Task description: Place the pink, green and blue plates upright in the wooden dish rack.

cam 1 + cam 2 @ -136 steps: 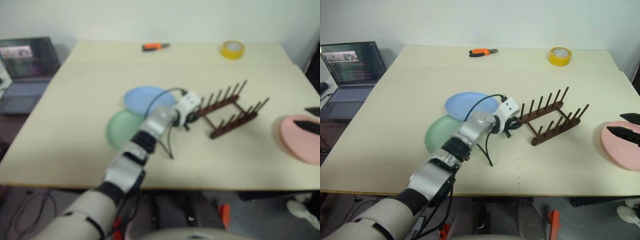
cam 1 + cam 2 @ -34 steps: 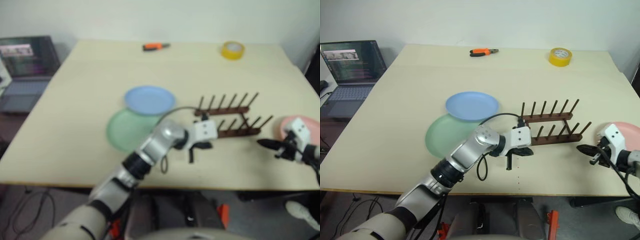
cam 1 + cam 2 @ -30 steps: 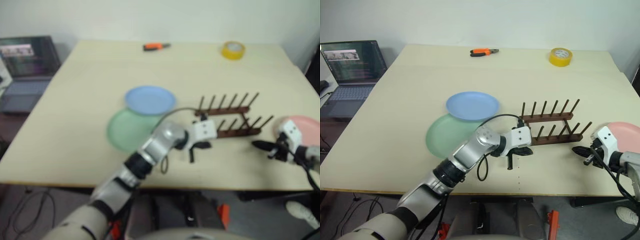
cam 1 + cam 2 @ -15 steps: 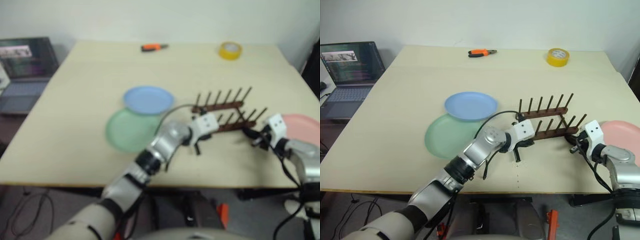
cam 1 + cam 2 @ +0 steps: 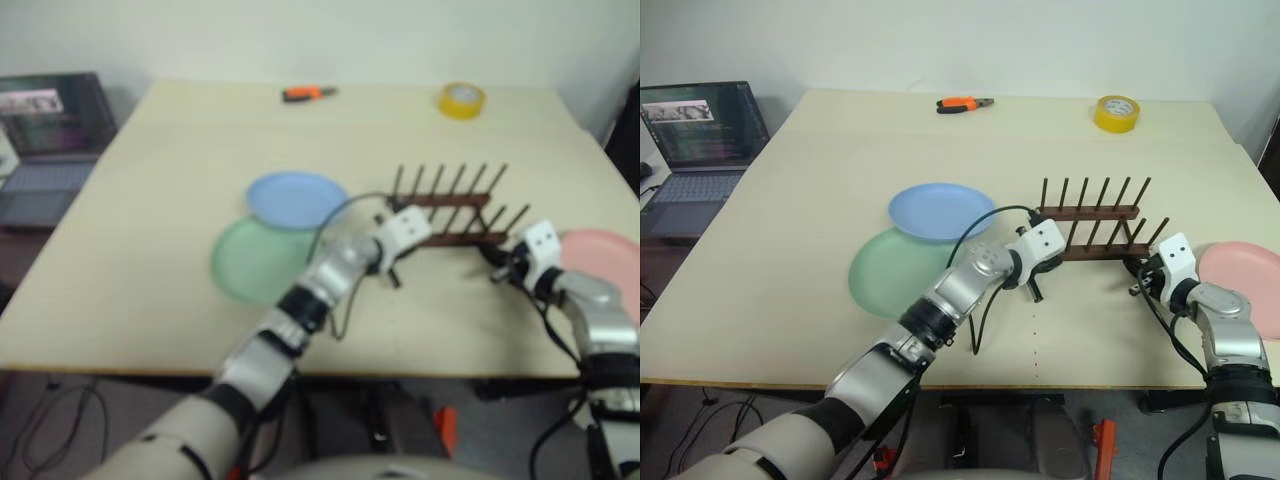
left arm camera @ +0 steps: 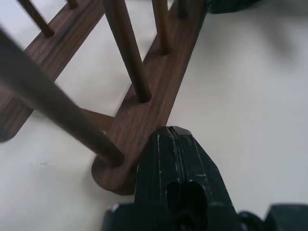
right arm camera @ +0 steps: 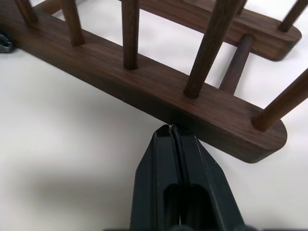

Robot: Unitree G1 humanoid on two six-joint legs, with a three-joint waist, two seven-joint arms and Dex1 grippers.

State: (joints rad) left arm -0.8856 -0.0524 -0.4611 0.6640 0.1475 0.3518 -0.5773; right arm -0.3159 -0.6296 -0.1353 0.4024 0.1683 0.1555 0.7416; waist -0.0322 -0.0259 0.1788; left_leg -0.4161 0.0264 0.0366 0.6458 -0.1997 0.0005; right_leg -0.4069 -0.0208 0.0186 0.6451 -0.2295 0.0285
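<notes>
We see a pale wooden table [image 5: 790, 200] carrying a pale mint green round plate [image 5: 885, 275] with a light blue round plate [image 5: 940, 210] overlapping its far edge, and a pale pink round plate [image 5: 1245, 280] flat near the right edge. The empty dark brown wooden dish rack [image 5: 1090, 225] stands between them. Our left gripper [image 6: 168, 137] and right gripper [image 7: 171, 132], both with fingers pressed together holding nothing, touch the near rail's opposite ends.

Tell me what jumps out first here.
Both shut pincers, left pincer and right pincer, press against opposite ends of the small dark brown wooden dish rack mid-table. The round pale pink plate, mint green plate and light blue plate lie flat.
</notes>
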